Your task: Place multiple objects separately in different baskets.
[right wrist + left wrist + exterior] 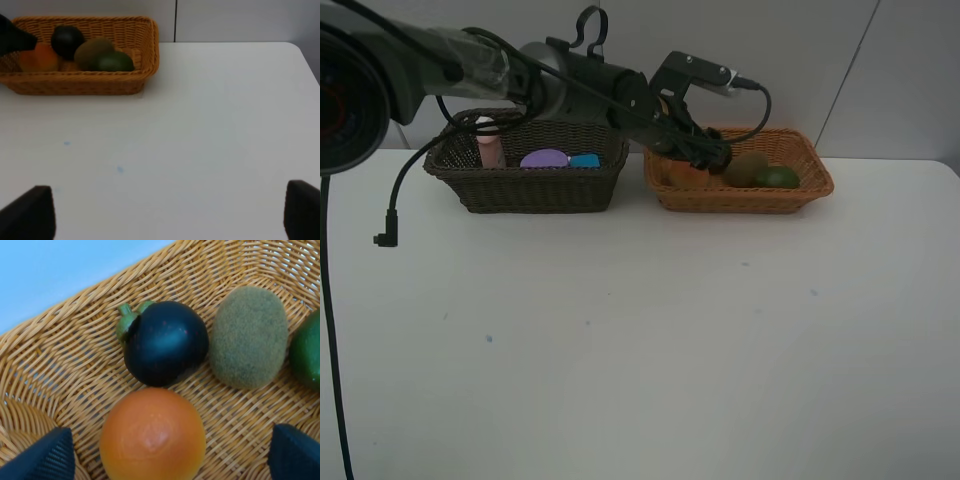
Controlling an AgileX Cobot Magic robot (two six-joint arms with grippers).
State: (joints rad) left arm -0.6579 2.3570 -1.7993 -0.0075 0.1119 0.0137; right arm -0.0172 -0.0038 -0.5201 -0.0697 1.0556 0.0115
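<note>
My left gripper [170,460] hangs open inside the light orange basket [60,360], its fingers wide apart on either side of the orange-red round fruit [152,435] without touching it. Beyond the fruit lie the dark mangosteen [165,342], the brown kiwi [248,337] and the green lime [307,352]. From above, the left gripper [705,155] reaches across into that basket [750,195]. The dark brown basket [530,190] holds the pink bottle [490,148], the purple-lidded jar [545,159] and the blue eraser [585,160]. My right gripper [165,212] is open over bare table.
Both baskets stand side by side at the table's far edge against a white wall. A black cable [388,238] dangles at the far left over the white table [640,340].
</note>
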